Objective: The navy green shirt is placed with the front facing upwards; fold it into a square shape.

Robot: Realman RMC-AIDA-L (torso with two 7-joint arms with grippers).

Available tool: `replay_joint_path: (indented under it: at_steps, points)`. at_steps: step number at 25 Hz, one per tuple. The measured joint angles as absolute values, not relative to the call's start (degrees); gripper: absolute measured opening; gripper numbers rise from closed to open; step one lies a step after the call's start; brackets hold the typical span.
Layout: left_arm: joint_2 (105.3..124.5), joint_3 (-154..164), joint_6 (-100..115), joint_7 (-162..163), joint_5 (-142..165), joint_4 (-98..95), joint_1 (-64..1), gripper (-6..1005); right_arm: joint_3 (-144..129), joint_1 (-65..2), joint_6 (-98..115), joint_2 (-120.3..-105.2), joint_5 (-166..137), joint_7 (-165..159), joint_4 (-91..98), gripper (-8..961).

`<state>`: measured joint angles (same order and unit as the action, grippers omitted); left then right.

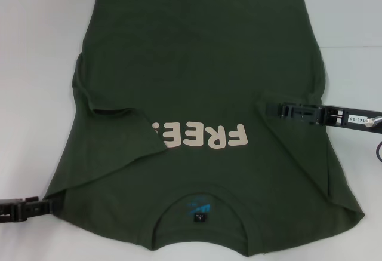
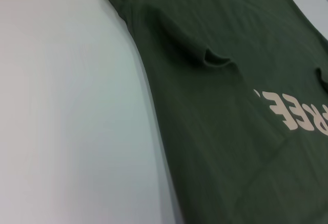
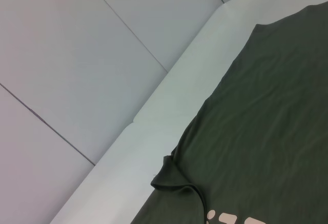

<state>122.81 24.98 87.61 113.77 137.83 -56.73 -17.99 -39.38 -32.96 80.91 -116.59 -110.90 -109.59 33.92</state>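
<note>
The right gripper (image 1: 270, 109) is held well above the shirt (image 1: 197, 64), its black tip reaching in from the right edge to the end of the folded-in right sleeve (image 1: 286, 123), just beside the "F" of the cream lettering (image 1: 206, 135); whether its jaws are closed or stand apart I cannot tell. The left gripper (image 1: 42, 206) sits at the near left corner of the shirt, at the shoulder edge, and its jaws cannot be made out either. The shirt lies front up and flat on the white desk (image 1: 36, 64), collar (image 1: 200, 216) nearest the robot and hem at the far side, so "FREE" reads upside down in the head view. The left sleeve (image 1: 110, 103) is folded inward over the chest, its cuff lying near the last letter and partly covering it. Inside the collar show a blue print and a small black tag (image 1: 199, 217).
</note>
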Motion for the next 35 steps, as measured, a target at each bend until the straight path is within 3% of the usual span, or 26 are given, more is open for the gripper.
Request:
replay_joint_path:
  at_steps: [35]
  points:
    - [122.24, 25.75, 88.64, 115.3, 139.37, -56.16, -19.88, 784, -39.38, -32.96, 80.68, -116.15, -110.59, -109.59, 33.92, 901]
